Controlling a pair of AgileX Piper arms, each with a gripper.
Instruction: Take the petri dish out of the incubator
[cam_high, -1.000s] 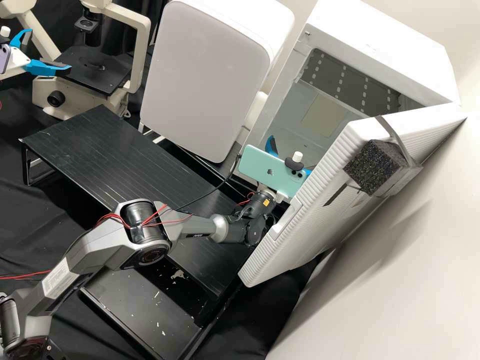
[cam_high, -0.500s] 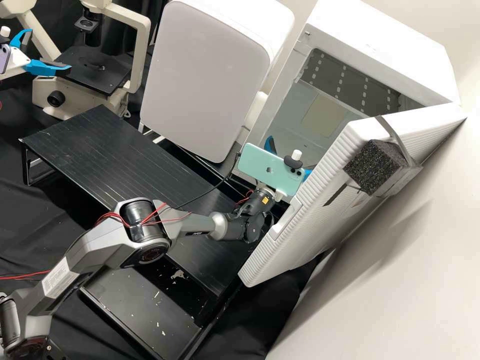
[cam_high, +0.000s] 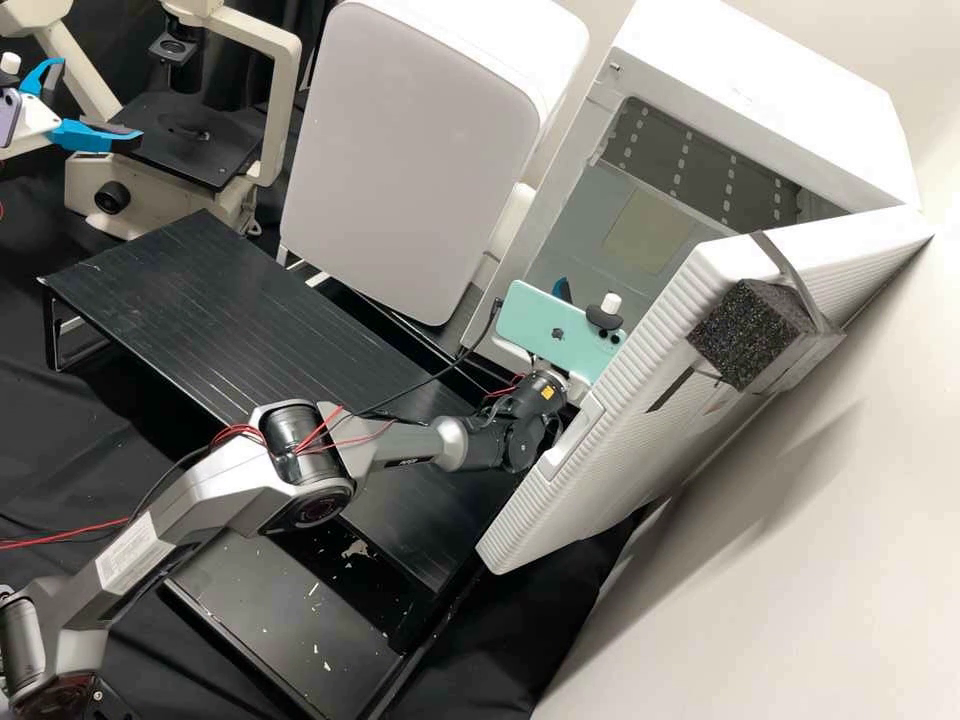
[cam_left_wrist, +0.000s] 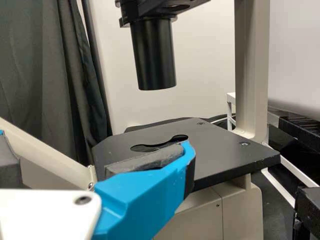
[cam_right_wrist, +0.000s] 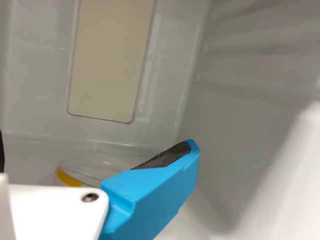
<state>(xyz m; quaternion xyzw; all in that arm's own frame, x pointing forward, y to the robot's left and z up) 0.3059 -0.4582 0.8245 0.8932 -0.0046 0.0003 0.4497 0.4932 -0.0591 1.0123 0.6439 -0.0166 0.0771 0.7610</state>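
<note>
Round clear petri dish (cam_right_wrist: 95, 169) (yellow-edged) inside smooth-walled incubator (cam_high: 745, 85)

High view: is looking forward and down from off the arms at a middling slant, standing well back and taking in the microscope (cam_high: 90, 185), the slatted black stand (cam_high: 230, 310) and the incubator (cam_high: 770, 110).
Left wrist view: is facing the microscope's stage (cam_high: 180, 145) from close by, looking across it from slightly above, with a dark curtain (cam_left_wrist: 55, 60) rising beyond.
Right wrist view: is peering into the incubator's chamber from very near, facing a beige panel (cam_right_wrist: 111, 60).
Microscope: is giving the high and left wrist views their shared stage and black tube (cam_left_wrist: 154, 55).
Incubator: is giving the high and right wrist views their shared beige panel.
</note>
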